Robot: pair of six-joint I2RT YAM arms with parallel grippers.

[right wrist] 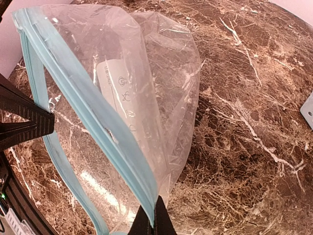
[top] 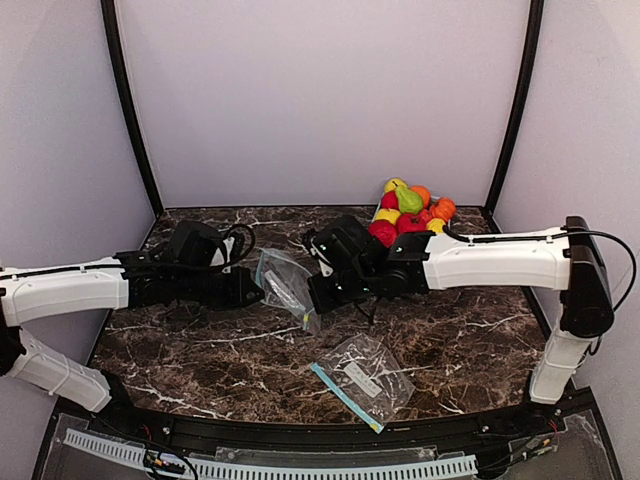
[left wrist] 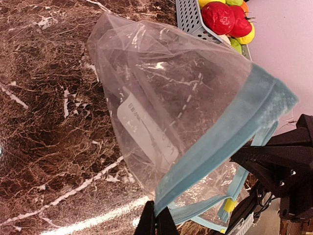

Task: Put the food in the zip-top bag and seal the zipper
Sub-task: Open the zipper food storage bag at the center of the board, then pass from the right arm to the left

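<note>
A clear zip-top bag [top: 285, 287] with a light-blue zipper band hangs between my two grippers over the middle of the marble table. My left gripper [top: 258, 288] is shut on one side of the blue band [left wrist: 215, 142]. My right gripper [top: 315, 295] is shut on the other side of the band [right wrist: 102, 132]. The bag's mouth is held apart, and the bag looks empty. The food [top: 410, 212], red, green, orange and yellow toy fruits, is piled in a basket at the back right; it also shows in the left wrist view [left wrist: 226, 18].
A second clear bag [top: 365, 375] with a blue zipper lies flat near the front edge. The grey basket [left wrist: 190, 17] with small holes holds the fruit by the back wall. Dark marble table [top: 470, 340] with black frame posts at both back corners.
</note>
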